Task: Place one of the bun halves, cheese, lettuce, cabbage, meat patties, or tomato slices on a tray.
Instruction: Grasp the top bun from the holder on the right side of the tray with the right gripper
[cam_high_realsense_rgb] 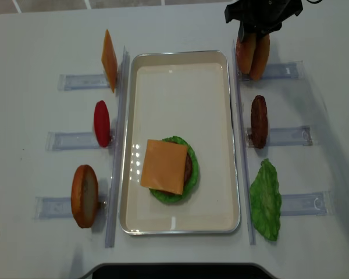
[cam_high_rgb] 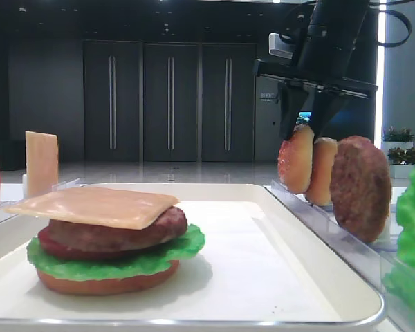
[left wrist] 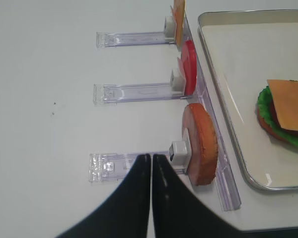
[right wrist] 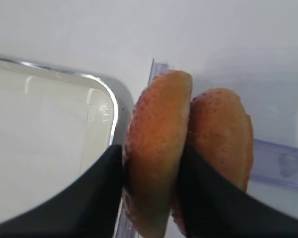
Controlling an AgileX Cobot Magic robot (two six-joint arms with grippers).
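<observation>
In the high exterior view, the right gripper (cam_high_rgb: 303,128) comes down from above at the tray's (cam_high_rgb: 311,228) far right edge, its dark fingers straddling the nearer of two bun tops (cam_high_rgb: 295,159) that stand on edge in a clear rack (cam_high_rgb: 346,238). Just beside them a meat patty (cam_high_rgb: 360,187) stands upright, and a lettuce leaf (cam_high_rgb: 413,228) shows at the right border. On the tray sits a stack: bun base (cam_high_rgb: 107,282), lettuce, tomato, patty, and a cheese slice (cam_high_rgb: 93,206) on top. Another cheese slice (cam_high_rgb: 41,162) stands upright beyond the tray's left edge.

The right wrist view shows the two black fingers (right wrist: 97,193) pressed against both faces of the speckled bun top (right wrist: 156,148), a second bun top (right wrist: 221,139) touching it behind, the tray's rounded corner (right wrist: 111,106) at left.

The left wrist view shows the left gripper (left wrist: 151,166) with its fingertips together, holding nothing, above the tabletop (left wrist: 44,99) beside a bun half (left wrist: 201,144) in a rack; a tomato slice (left wrist: 188,67) stands farther along.

From overhead, the right gripper (cam_high_realsense_rgb: 253,36) clasps the bun top (cam_high_realsense_rgb: 245,53) off the tray's far right corner; the stack lies in the tray's near half.
</observation>
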